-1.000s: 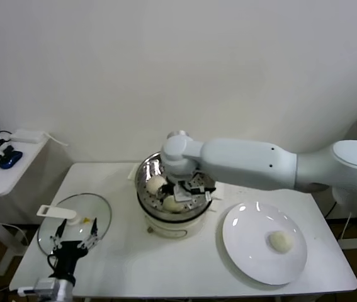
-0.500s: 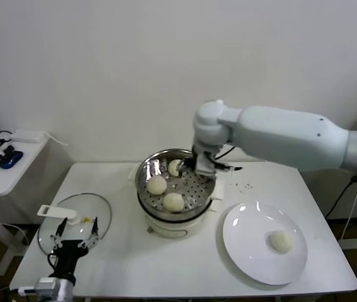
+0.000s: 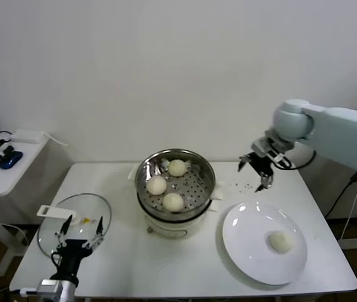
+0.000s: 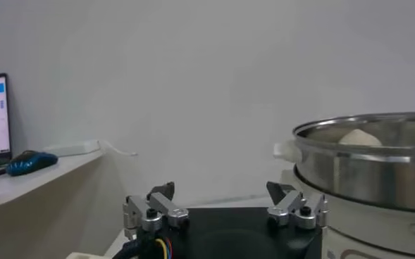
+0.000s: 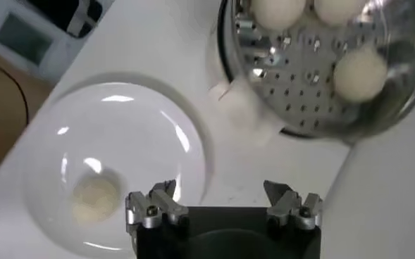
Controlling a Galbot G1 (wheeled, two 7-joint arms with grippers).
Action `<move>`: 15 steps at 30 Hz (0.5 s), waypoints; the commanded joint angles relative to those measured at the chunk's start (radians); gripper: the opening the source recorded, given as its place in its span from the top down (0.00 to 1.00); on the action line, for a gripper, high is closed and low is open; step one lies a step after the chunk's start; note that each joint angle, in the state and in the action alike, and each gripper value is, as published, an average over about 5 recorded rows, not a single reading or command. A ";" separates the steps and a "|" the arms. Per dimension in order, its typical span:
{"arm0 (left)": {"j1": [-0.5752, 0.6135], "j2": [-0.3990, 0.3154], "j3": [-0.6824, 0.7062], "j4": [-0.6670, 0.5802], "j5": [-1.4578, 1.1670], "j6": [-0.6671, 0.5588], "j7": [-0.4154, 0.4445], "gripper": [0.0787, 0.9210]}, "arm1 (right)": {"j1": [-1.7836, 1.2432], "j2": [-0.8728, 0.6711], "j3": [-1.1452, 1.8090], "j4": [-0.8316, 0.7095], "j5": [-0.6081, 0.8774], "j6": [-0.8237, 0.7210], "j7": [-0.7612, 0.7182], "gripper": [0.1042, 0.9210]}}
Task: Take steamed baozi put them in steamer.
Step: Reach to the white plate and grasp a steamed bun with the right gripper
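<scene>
Three cream-white baozi (image 3: pixel 173 201) lie in the shiny perforated steamer (image 3: pixel 147 171) on its cream base at the table's middle. A fourth baozi (image 3: pixel 281 241) lies on the white plate (image 3: pixel 241 239) at the right. My right gripper (image 3: pixel 256 171) is open and empty in the air between the steamer and the plate, above the table's back right. The right wrist view shows the steamer (image 5: pixel 397 91) with its baozi (image 5: pixel 360 72) and the plate's baozi (image 5: pixel 94 199) beyond my right gripper (image 5: pixel 222 195). My left gripper (image 3: pixel 80 229) is open and empty at the front left, parked.
A round glass lid (image 3: pixel 96 211) with a white handle (image 3: pixel 57 212) lies at the table's left, just behind my left gripper. A side desk (image 3: pixel 2 170) with a blue mouse stands further left. The steamer's wall (image 4: pixel 362 165) shows close in the left wrist view.
My right arm has drawn out of the steamer, leaving a third baozi in it, and swung right to above the table's back right. The left gripper has barely moved.
</scene>
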 commanded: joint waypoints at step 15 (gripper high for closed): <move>0.003 -0.018 -0.001 -0.005 0.022 0.005 0.019 0.12 | -0.559 -0.215 0.308 -0.097 -0.168 -0.104 0.017 0.12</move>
